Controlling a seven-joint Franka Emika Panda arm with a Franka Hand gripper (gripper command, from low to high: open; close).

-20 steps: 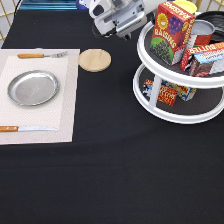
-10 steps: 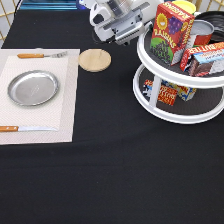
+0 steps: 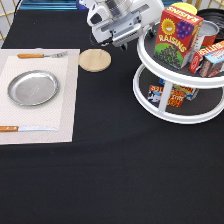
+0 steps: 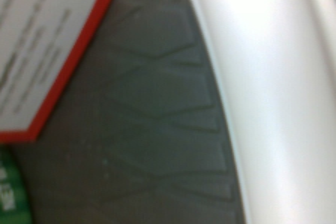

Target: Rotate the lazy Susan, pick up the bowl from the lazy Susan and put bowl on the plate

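The lazy Susan (image 3: 175, 116) stands at the exterior view's right, two white-rimmed tiers loaded with boxes and a can. The black bowl shows partly at the exterior view's top right corner. The silver plate (image 3: 32, 88) lies empty on a pale placemat at the exterior view's left. My gripper (image 3: 131, 31) is at the exterior view's top centre, right against the left edge of the upper tier, beside the raisins box (image 3: 177, 36). The wrist view shows the tier's dark grey patterned tray surface (image 4: 157, 130), its white rim (image 4: 277, 100) and a red-edged box (image 4: 37, 65) from close by.
A round wooden coaster (image 3: 95, 60) lies between the placemat (image 3: 65, 110) and the turntable. A fork (image 3: 40, 55) and a knife (image 3: 25, 128) flank the plate. A metal can (image 3: 207, 32) and snack boxes (image 3: 210, 57) crowd the upper tier; more boxes (image 3: 172, 95) sit below.
My gripper has shifted slightly down in the exterior view, closer to the upper tier's rim. The lazy Susan has turned.
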